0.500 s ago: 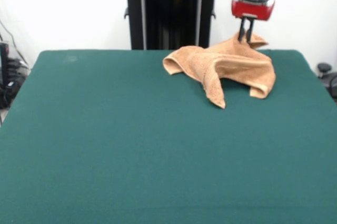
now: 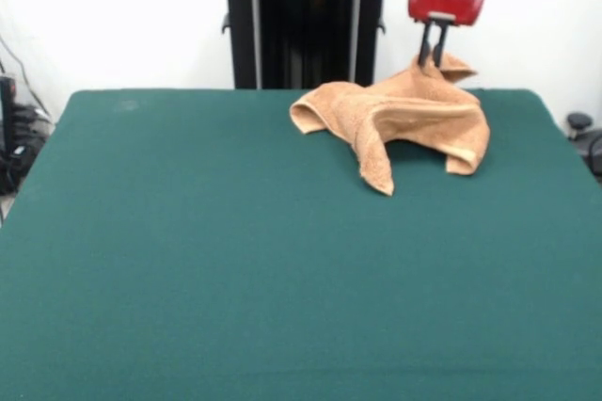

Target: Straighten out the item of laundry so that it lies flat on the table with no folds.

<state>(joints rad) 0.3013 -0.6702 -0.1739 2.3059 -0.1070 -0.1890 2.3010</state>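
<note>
End effector pinched on towel peak at bench far right edge; rest of cloth droops crumpled down and left of the grip, one fold trailing toward the camera.

Bright, even light falls from above. The towel casts only a soft, narrow shadow on the green desk. No glare shows on the felt. The white wall is washed out; edges look slightly soft.
</note>
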